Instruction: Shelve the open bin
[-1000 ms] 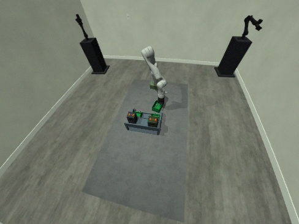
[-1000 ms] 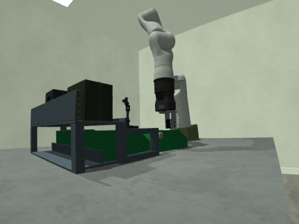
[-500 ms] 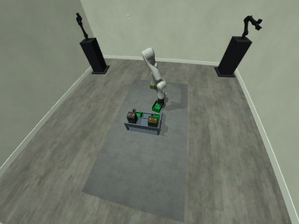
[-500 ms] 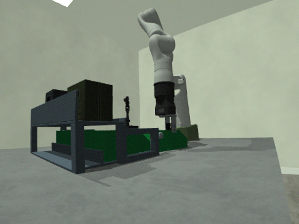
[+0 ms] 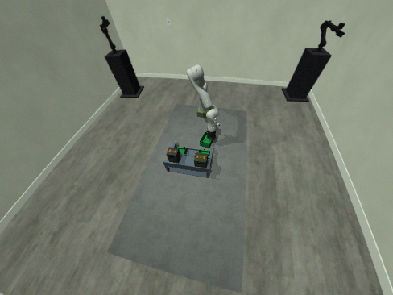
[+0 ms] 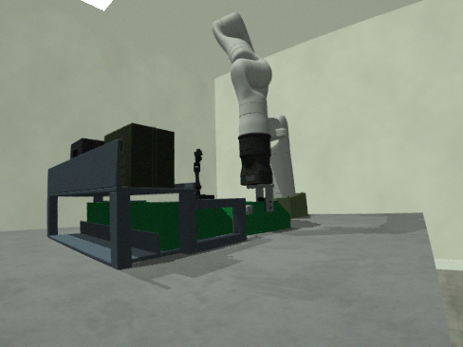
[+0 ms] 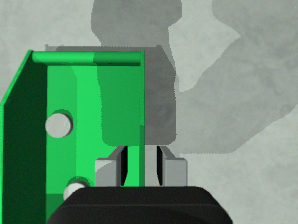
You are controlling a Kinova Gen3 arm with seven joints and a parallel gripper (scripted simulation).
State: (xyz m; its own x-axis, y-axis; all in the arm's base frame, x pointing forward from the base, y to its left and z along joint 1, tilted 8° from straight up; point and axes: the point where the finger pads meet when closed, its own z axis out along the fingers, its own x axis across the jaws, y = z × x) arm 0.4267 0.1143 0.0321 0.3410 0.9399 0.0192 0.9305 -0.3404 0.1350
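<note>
— Bin?
— Green bin flat on the grey mat, just behind the shelf, not in the row. Top view: it sits by the shelf's right rear corner, under the arm's wrist.
— Parts?
— Two pale round pieces on its floor (second one half hidden by the gripper body).
— Gripper?
— Gripper pointing straight down, about half open. Fingers straddle the bin's right wall, one inside, one outside. A gap shows on each side of the wall, so nothing clamped.
— Shelf?
— Green bins under the top board; two dark boxes on top.
</note>
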